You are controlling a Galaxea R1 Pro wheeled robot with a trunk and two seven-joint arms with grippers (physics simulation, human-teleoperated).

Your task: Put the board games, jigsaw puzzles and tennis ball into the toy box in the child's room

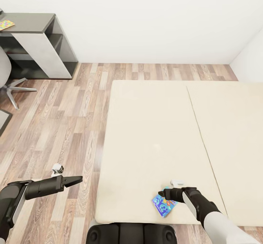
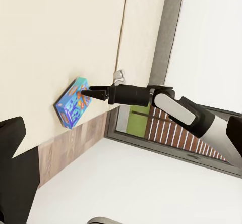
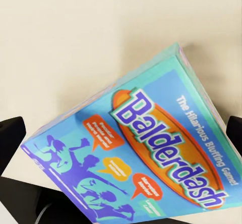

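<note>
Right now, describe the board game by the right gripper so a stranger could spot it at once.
Find the bed, the large beige surface beside the wood floor. At its near edge, just in front of the robot, the right gripper reaches a flat box, the board game. It is light blue with an orange oval reading "Balderdash" and dark blue figures, the only colourful thing on the plain mattress.

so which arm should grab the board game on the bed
Right. The right hand is already at the board game near the bed's front edge; the left hand hangs over the floor, off to the side.
</note>
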